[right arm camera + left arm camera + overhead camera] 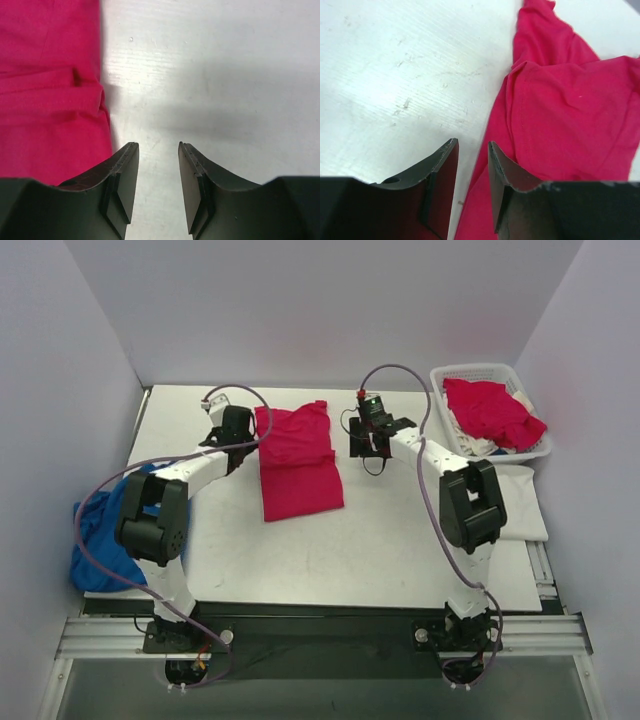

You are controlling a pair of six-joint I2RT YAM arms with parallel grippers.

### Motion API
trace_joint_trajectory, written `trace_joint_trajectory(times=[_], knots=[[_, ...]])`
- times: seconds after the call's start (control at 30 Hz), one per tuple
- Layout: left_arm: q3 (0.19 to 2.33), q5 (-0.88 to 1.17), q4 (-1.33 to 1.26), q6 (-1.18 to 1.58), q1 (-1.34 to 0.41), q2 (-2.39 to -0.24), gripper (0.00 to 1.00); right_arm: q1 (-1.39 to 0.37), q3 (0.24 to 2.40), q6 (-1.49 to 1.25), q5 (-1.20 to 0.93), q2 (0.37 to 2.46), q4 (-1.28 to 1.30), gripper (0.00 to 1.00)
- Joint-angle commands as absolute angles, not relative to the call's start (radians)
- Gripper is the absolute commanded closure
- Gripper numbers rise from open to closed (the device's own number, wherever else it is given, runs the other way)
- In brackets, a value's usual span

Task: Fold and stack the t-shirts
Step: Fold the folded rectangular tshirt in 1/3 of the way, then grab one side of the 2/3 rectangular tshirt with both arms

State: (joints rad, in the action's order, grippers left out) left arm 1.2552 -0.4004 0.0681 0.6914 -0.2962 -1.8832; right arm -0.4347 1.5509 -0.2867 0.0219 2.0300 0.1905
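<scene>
Far left, partly hidden behind the left arm's elbow and spilling over the table (400,540) edge: a blue cloth (95,540), kind of garment impossible to tell. Next, the left gripper (472,145): jaws apart, clamping nothing, right finger over the left edge of the red t-shirt (297,465), contact impossible to judge. Shirt partly folded mid-table, toward the back. From above, both sets of fingertips lost under the wrists. Then the right gripper (157,145): jaws likewise parted and empty, above bare table, left finger just beside the shirt's right edge. Far right, partly covered by the right arm: a flat white cloth (525,505). Behind it, in the white basket (480,369): a second red t-shirt (488,408), crumpled, hiding most of some white fabric (480,445) beneath.
</scene>
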Motion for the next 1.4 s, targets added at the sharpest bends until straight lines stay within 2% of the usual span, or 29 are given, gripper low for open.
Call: trace_joint_trajectory(times=[0.0, 0.13, 0.23, 0.37, 0.57, 0.77, 0.97, 1.2, 1.37], knots=[[1.194, -0.398, 0.094, 0.696, -0.29, -1.76, 0.59, -0.443, 1.444, -0.29, 0.008, 1.899, 0.193, 0.61], [1.056, -0.15, 0.078, 0.727, -0.29, -1.688, 0.54, -0.451, 1.284, -0.298, -0.116, 1.819, 0.143, 0.54], [0.902, -0.043, -0.007, 0.764, -0.29, -1.629, 0.5, -0.46, 1.165, -0.298, -0.186, 1.766, 0.069, 0.51], [0.769, 0.038, -0.104, 0.814, -0.29, -1.563, 0.46, -0.462, 1.082, -0.324, -0.25, 1.747, -0.044, 0.5], [0.594, 0.103, -0.205, 0.883, -0.29, -1.456, 0.45, -0.485, 1.013, -0.38, -0.333, 1.776, -0.175, 0.51], [0.538, 0.109, -0.219, 0.917, -0.288, -1.427, 0.45, -0.494, 1.011, -0.419, -0.362, 1.828, -0.201, 0.52], [0.508, 0.12, -0.256, 0.945, -0.281, -1.43, 0.45, -0.526, 0.98, -0.426, -0.319, 1.816, -0.193, 0.53], [0.495, 0.061, -0.239, 0.948, -0.279, -1.393, 0.45, -0.595, 0.92, -0.397, -0.046, 1.698, -0.152, 0.56], [0.495, 0.071, -0.259, 0.956, -0.279, -1.413, 0.45, -0.63, 0.936, -0.377, -0.011, 1.651, -0.121, 0.56]])
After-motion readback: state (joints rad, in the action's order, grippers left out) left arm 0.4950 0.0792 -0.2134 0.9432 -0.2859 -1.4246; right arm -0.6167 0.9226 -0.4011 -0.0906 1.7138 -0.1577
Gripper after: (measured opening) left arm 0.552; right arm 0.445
